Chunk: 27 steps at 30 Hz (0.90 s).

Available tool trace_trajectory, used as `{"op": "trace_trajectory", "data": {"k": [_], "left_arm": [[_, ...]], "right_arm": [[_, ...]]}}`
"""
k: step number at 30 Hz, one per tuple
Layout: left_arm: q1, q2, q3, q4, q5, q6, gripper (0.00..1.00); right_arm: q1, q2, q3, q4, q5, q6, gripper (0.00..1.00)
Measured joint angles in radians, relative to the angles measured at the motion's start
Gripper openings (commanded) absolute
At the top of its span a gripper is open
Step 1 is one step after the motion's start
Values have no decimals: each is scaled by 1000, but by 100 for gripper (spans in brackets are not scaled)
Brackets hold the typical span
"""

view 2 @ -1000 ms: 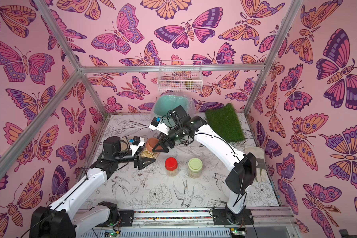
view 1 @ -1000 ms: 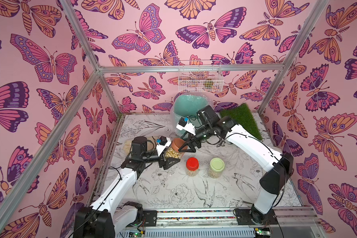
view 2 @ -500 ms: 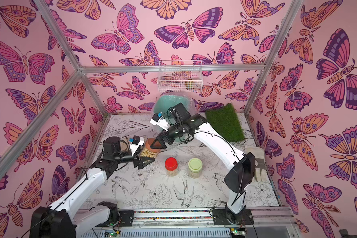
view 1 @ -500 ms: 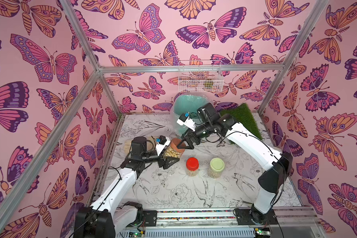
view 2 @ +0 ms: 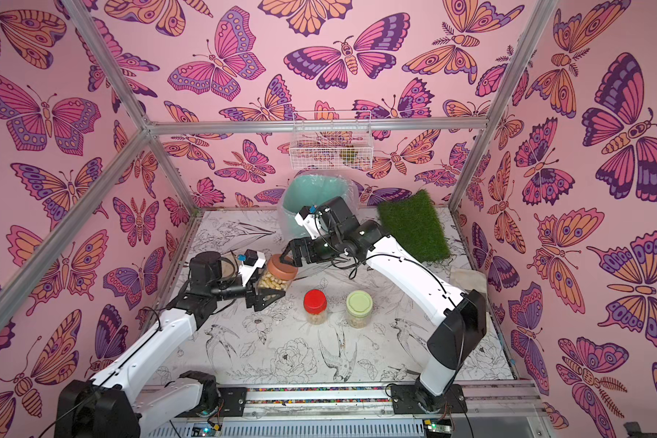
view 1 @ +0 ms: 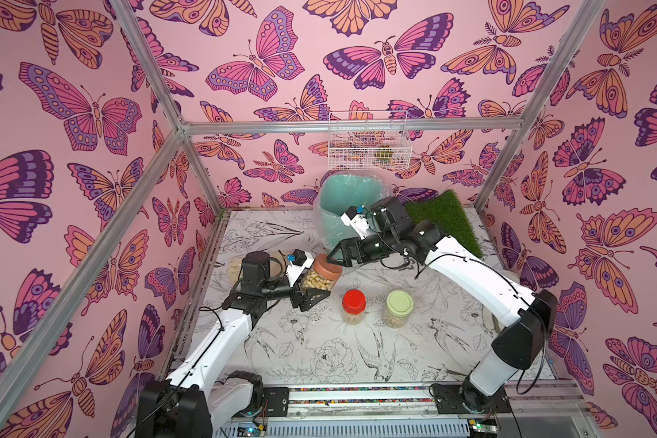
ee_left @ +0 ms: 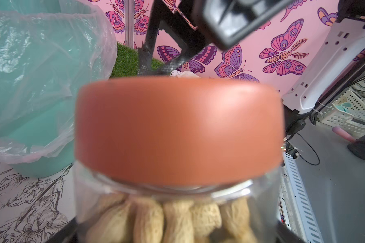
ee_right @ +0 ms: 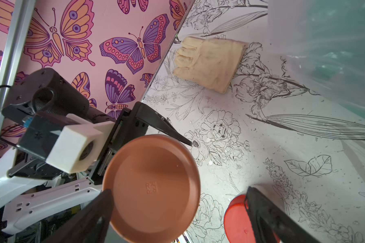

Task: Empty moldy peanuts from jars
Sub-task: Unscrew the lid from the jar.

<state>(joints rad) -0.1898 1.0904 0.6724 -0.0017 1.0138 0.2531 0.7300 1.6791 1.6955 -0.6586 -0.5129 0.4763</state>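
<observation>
The step in hand is the opening of the first jar. The left pincer [view 1: 312,287] grips the brown-lidded jar [view 1: 318,280] by its clear wall and holds it tilted over the left part of the surface [view 1: 319,360], with the brown lid [view 1: 329,267] turned toward the right arm. The jar seems lifted off the surface. The peanuts [ee_left: 167,218] fill it up to near the lid.

The right pincer [view 1: 333,258] is wide open, with one jaw on each side of the lid, and it is not closed on it. In my judgement the next move asks this pincer to close squarely on the rim and turn, while the left one keeps the jar from turning with it. After that the jar can go to the mint-green bin [view 1: 338,212] at the back edge.

The red-lidded jar [view 1: 353,307] and the green-lidded jar [view 1: 398,309] stand closed near the middle of the surface.

I cannot tell if a jaw already touches the lid. In the left wrist view the lid is blurred and the jar bottom is cut off. No mould can be made out on the peanuts.
</observation>
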Motion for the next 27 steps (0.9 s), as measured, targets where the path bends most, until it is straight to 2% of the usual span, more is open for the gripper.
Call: {"op": "trace_trajectory", "data": {"k": [7, 23, 27], "left_arm": [[0, 0, 0, 0, -13, 0, 0], [0, 2, 0, 0, -17, 0, 0], [0, 5, 0, 0, -19, 0, 0]], "right_arm": [[36, 0, -3, 35, 23, 51, 99], [78, 55, 29, 4, 49, 47, 100], [79, 58, 43, 3, 53, 42, 92]]}}
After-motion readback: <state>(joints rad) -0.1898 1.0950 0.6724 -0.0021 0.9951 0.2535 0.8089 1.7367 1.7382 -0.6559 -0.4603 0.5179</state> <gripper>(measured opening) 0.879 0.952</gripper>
